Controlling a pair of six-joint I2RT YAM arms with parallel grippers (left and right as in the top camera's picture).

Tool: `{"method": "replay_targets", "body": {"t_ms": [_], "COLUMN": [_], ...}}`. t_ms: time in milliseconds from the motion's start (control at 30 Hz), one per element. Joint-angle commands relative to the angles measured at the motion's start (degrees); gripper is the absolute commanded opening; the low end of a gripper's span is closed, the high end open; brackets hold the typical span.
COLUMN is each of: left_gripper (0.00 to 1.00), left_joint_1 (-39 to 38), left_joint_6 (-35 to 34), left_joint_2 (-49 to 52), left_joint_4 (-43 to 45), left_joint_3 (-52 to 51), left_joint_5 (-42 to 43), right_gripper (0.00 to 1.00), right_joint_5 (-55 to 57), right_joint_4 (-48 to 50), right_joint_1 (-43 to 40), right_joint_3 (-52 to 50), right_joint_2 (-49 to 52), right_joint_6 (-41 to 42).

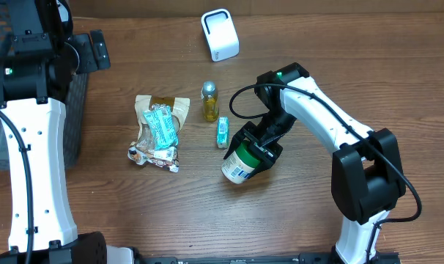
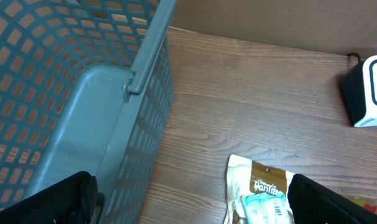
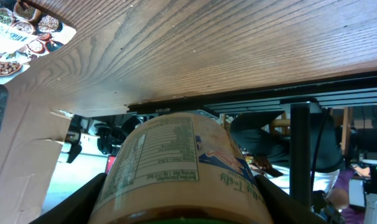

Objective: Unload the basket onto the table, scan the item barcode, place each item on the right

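The item is a jar (image 1: 239, 164) with a green lid and a white printed label. It lies tilted just above the table's middle, held across its lid end by my right gripper (image 1: 256, 147). In the right wrist view the jar (image 3: 179, 165) fills the space between both fingers (image 3: 83, 200), its nutrition panel facing the camera, with my right gripper (image 3: 182, 202) shut on it. The white scanner (image 1: 220, 34) stands at the table's back, well apart from the jar. My left gripper (image 1: 96, 50) hovers open at the far left, empty, above the basket's edge.
A grey-blue mesh basket (image 2: 70, 93) stands at the left edge. A tan snack bag (image 1: 160, 128) with teal packets, a small silver-capped bottle (image 1: 209, 101) and a teal packet (image 1: 223, 132) lie left of the jar. The scanner (image 2: 369, 90) shows at the left wrist view's right edge.
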Motion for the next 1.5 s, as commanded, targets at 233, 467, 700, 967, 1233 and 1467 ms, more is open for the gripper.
{"method": "replay_targets", "body": {"t_ms": [233, 467, 700, 967, 1233, 1467], "left_gripper": [0.99, 1.0, 1.0, 1.0, 1.0, 1.0], "left_joint_1": [0.0, 0.0, 0.0, 0.0, 0.0, 0.0], "left_joint_6": [0.9, 0.9, 0.9, 0.9, 0.9, 0.9], "left_joint_2": [0.2, 0.2, 0.2, 0.2, 0.2, 0.2], "left_joint_4": [0.0, 0.0, 0.0, 0.0, 0.0, 0.0], "left_joint_3": [0.0, 0.0, 0.0, 0.0, 0.0, 0.0], "left_joint_5": [0.1, 0.1, 0.1, 0.1, 0.1, 0.1], "right_gripper": [0.52, 0.51, 0.51, 0.5, 0.32, 0.29], "right_joint_5": [-5.0, -5.0, -2.7, 28.5, 58.5, 63.6], "right_joint_4": [-0.3, -0.3, 1.2, 8.2, 16.6, 17.7], "right_joint_1": [0.0, 0.0, 0.0, 0.0, -0.1, -0.1], "right_joint_3": [1.3, 1.3, 1.3, 1.3, 1.4, 12.1], "right_joint_2": [0.0, 0.0, 0.0, 0.0, 0.0, 0.0], "right_joint_6": [-0.1, -0.1, -0.1, -0.1, -0.3, -21.3]}}
